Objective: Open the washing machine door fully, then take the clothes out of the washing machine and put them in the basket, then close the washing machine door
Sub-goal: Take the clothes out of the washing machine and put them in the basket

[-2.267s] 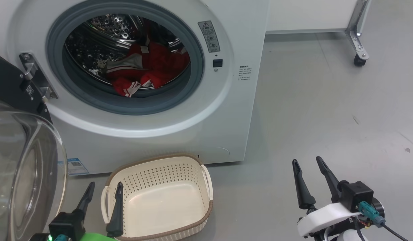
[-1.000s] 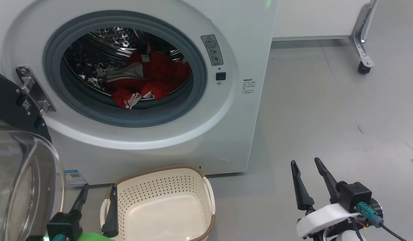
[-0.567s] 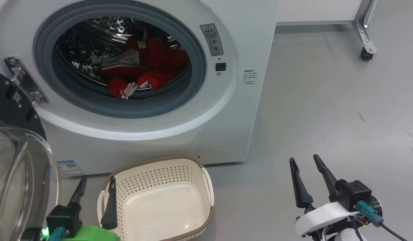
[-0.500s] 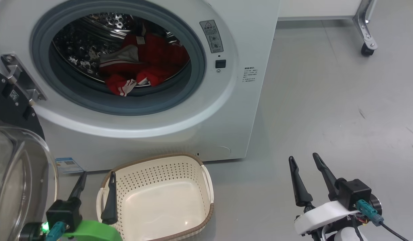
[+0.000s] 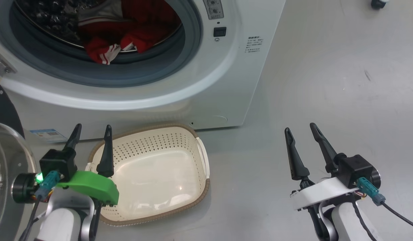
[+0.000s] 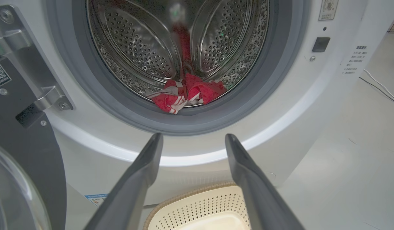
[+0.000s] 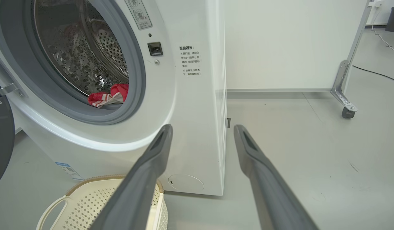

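Nearest: left gripper and right gripper, two in all, fingers spread apart, holding nothing. One cream perforated basket, brown rim, on floor just before one white washing machine. Glossy black door swung open at left. Farthest: red clothes, white-striped trim, heaped low in steel drum; garment count unclear.

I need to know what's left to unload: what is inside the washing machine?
Red clothes with white striped trim lie bunched low in the steel drum. Whatever lies under the heap is covered.
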### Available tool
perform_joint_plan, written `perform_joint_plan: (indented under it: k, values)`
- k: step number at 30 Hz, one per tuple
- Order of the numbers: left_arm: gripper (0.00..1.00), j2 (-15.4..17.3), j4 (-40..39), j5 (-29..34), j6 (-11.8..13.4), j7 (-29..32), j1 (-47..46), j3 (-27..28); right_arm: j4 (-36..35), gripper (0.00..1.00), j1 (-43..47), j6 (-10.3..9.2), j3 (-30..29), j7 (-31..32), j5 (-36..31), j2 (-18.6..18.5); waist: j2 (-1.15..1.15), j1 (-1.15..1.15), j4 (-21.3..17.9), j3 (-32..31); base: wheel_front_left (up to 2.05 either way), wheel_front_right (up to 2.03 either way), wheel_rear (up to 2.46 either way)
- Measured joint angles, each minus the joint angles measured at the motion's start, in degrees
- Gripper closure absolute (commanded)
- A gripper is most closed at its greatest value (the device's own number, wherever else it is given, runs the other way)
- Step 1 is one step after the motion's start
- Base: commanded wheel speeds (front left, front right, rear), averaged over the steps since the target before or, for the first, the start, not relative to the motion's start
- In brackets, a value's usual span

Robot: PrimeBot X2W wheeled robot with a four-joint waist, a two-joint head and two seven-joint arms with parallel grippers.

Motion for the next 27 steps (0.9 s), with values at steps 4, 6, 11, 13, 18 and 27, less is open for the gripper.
perform_joint_plan:
  k: [4, 6, 11, 13, 18, 27]
  values:
    - [0.00, 0.2, 2.4, -0.1, -0.8, 1.8, -4.0, -0.1, -0.7, 0.00, -1.9, -0.20, 0.9, 0.0, 0.0, 0.0, 0.00, 0.00, -0.5, 3.1, 0.00, 0.00, 0.00]
    - [0.00, 0.3, 4.3, -1.0, -1.7, 3.4, -6.6, -0.1, -1.4, 0.00, -3.1, -0.31, 1.5, 0.0, 0.5, 0.0, 0.00, 0.00, -1.0, 5.5, 0.00, 0.00, 0.00]
    - [0.00, 1.2, 7.5, -2.2, -3.0, 7.0, -11.6, -0.2, -2.2, 0.00, -5.3, -0.77, 2.5, 0.0, 1.8, -0.1, 0.00, 0.00, -2.2, 9.5, 0.00, 0.00, 0.00]
    - [0.00, 2.1, 8.3, -2.2, -3.5, 8.6, -13.9, -0.2, -2.5, 0.00, -6.4, -1.03, 3.1, 0.0, 2.4, -0.1, 0.00, 0.00, -2.7, 11.0, 0.00, 0.00, 0.00]
    - [0.00, 4.9, 9.0, -1.6, -4.7, 12.0, -21.0, -0.1, -3.8, 0.00, -9.3, -1.37, 4.2, 0.0, 4.2, -0.2, 0.00, 0.00, -4.4, 15.0, 0.00, 0.00, 0.00]
    - [0.00, 8.7, 11.1, -1.0, -5.8, 13.6, -32.9, 2.2, -4.3, 0.00, -13.9, -2.35, 6.7, 0.0, 7.4, -0.2, 0.00, 0.00, -8.3, 20.7, 0.00, 0.00, 0.00]
